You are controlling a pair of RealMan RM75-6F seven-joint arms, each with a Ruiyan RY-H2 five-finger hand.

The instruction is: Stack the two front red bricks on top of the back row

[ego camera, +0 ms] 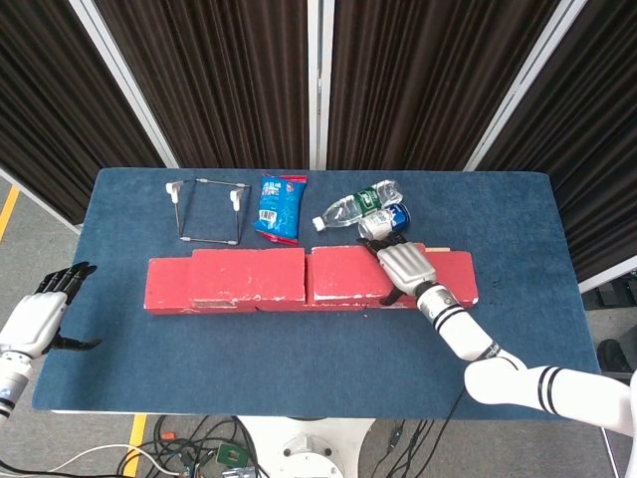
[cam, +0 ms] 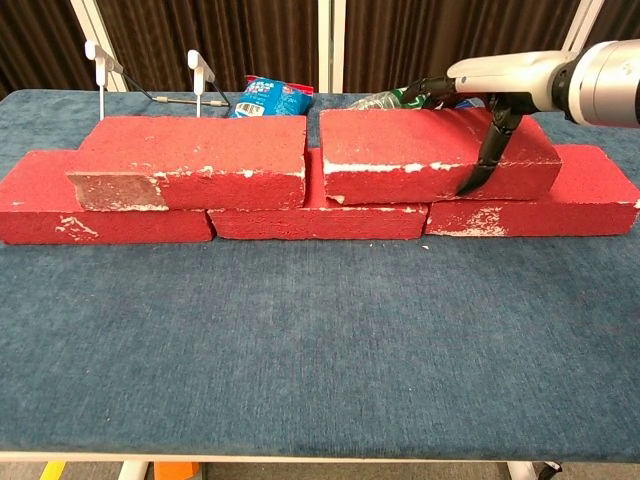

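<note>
chest view, right robot hand (cam: 490, 85) gripping chipped rectangular red brick (cam: 430, 155), blue felt table (cam: 320, 340)

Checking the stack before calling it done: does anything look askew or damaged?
The bricks are chipped, with white patches along their edges. The top right brick, gripped by the right hand, leaves a narrow gap to the top left brick. A bottle lies on its side behind.

lab: curtains (ego camera: 219, 70), floor cables (ego camera: 209, 448), blue table (ego camera: 299, 358).

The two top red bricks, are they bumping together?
Apart. In the chest view a narrow gap shows between the left top brick and the right top brick, which the right hand holds.
</note>
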